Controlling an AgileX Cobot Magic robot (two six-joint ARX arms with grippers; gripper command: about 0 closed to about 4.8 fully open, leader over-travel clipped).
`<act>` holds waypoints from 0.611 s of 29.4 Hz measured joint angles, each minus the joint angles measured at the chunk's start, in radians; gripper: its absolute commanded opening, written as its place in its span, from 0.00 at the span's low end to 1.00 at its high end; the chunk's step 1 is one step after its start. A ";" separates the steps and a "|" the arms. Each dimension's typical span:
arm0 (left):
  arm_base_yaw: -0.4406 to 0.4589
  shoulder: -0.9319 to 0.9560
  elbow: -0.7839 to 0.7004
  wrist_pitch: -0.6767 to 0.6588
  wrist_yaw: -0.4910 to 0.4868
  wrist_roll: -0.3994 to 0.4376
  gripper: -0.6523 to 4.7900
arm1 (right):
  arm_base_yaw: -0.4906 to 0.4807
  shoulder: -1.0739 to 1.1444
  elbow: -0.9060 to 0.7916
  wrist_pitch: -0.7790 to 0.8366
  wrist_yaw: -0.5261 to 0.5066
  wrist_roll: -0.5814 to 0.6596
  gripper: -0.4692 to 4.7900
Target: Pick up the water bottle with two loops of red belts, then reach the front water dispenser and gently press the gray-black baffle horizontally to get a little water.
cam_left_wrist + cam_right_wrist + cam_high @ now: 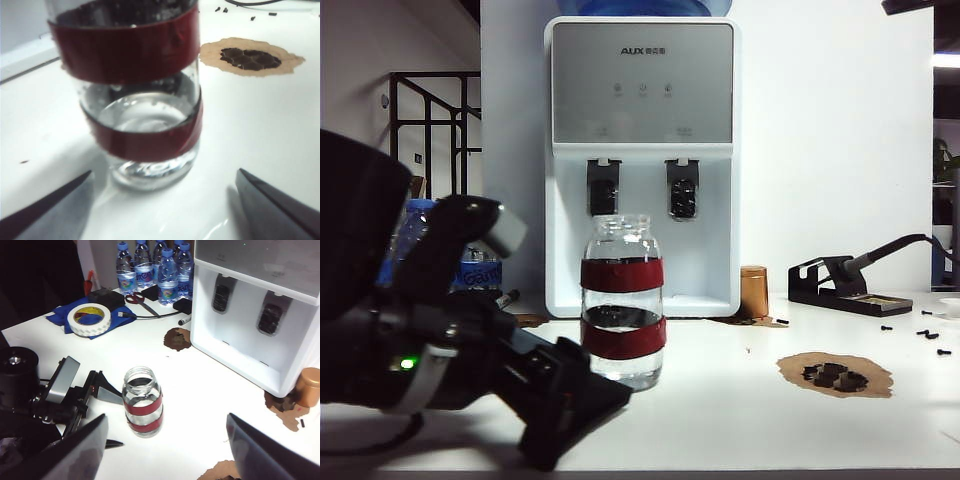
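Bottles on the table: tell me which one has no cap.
The water bottle, clear glass with two dark red bands, standing open-mouthed beside the open left gripper. The plastic bottles behind, by the water dispenser, all have blue caps.

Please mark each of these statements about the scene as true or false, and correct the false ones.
1. The water bottle stands upright on the table with some water in it. True.
2. The left gripper is closed around the bottle. False: its jaws are open, with the bottle ahead between its fingers and not gripped.
3. The right gripper is open and holds nothing. True.
4. The bottle is pressed against a lever of the water dispenser. False: it stands on the table in front of the dispenser, apart from it.
5. A roll of white tape lies on a blue cloth. True.
6. The bottle wears one red band. False: it wears two.
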 measured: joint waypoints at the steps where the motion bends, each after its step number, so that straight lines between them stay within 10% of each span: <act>1: 0.010 -0.003 -0.011 0.002 -0.003 0.008 0.70 | 0.000 0.000 0.000 0.000 -0.003 -0.005 0.82; 6: 0.139 -0.021 -0.031 0.006 -0.166 0.035 0.16 | 0.000 -0.023 -0.002 0.001 -0.031 -0.013 0.81; 16: 0.483 -0.394 0.097 -0.047 -0.494 0.066 0.11 | 0.000 -0.198 -0.006 0.025 0.129 -0.066 0.76; 18: 0.514 -0.505 0.114 -0.063 -0.496 0.067 0.11 | 0.000 -0.224 -0.014 0.031 0.172 -0.069 0.58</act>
